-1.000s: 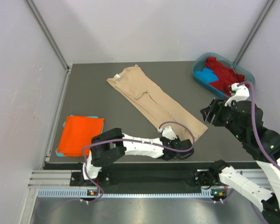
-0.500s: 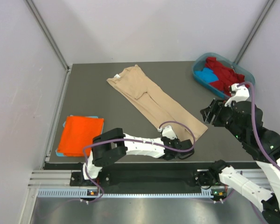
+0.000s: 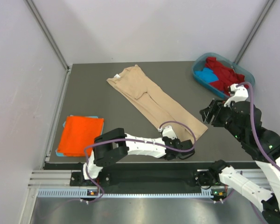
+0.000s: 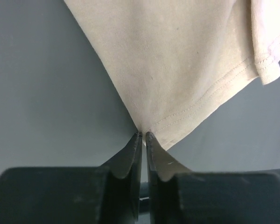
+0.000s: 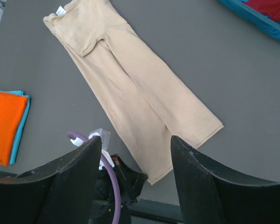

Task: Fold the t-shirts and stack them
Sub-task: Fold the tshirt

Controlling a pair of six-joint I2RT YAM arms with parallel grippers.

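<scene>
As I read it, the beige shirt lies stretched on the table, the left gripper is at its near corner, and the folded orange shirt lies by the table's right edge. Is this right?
No: the folded orange shirt lies by the left edge of the table, as the top external view shows. The rest is right.

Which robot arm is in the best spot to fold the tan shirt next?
Left, probably: the left gripper is pinched on the near hem corner of the beige t-shirt. The right gripper hangs open, off the cloth.
</scene>
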